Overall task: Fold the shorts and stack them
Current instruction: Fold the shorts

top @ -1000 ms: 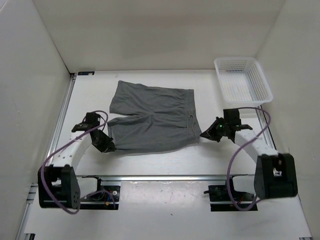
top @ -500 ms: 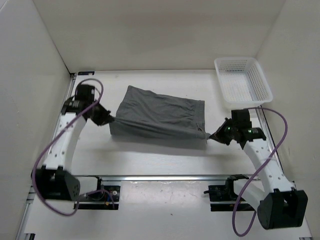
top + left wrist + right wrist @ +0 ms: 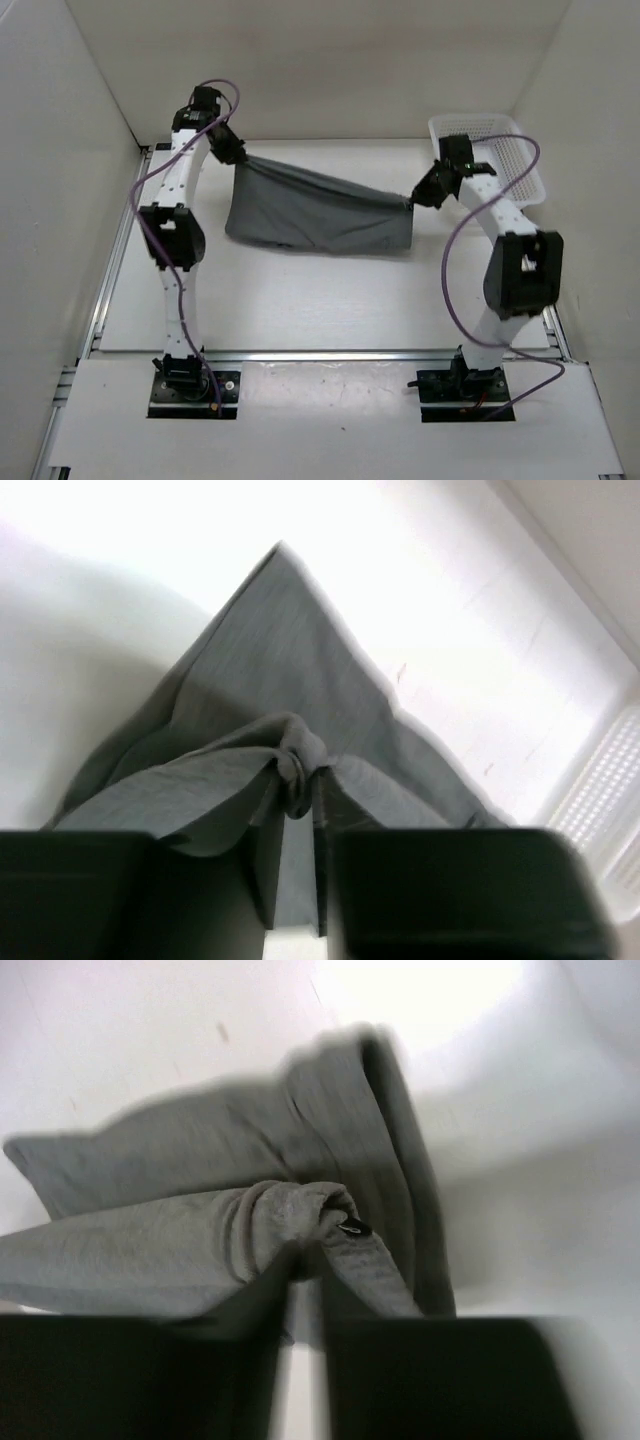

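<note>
The grey shorts [image 3: 320, 215] hang doubled over, stretched like a sling between both grippers at the far side of the table, lower edge resting on the surface. My left gripper [image 3: 238, 158] pinches the upper left corner, raised near the back wall. In the left wrist view a bunched knot of shorts [image 3: 290, 670] sits between the tips of the left gripper [image 3: 298, 790]. My right gripper [image 3: 412, 198] holds the right corner, a little lower. In the right wrist view the rolled edge of the shorts [image 3: 150, 1240] is clamped at the right gripper [image 3: 310, 1260].
A white mesh basket [image 3: 530, 175] stands at the back right corner, just behind the right arm, and it shows at the edge of the left wrist view as the basket [image 3: 610, 790]. White walls close in the table on the left, back and right.
Both arms have swung from the near side to the far side and lifted, carrying the shorts' near edge up and over. The shorts went from flat to hanging between the grippers.
</note>
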{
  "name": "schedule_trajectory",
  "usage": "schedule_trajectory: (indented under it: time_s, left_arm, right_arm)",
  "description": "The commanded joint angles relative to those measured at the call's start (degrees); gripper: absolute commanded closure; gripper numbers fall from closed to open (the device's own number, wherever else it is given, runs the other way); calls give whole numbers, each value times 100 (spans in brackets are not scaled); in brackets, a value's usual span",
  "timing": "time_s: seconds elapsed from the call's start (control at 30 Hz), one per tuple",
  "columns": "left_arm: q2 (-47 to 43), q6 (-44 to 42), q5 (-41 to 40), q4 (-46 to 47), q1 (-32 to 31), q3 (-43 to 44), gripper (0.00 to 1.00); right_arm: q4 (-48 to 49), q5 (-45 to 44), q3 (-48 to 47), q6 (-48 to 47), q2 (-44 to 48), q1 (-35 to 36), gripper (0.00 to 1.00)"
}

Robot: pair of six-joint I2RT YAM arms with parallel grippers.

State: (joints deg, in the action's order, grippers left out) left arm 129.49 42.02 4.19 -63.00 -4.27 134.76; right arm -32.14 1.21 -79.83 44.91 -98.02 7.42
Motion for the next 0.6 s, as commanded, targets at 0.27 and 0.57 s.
schedule_trajectory:
  time_s: [0.27,0.57]
  left_arm:
    - [69,-913,163,579,137,-165,1]
    - [-847,-1469,-226,376,295,-2303,11]
  right_arm:
    - [235,-763,-1081,-404,-588,277,12]
    - [472,-377,1031,-219,477,453,22]
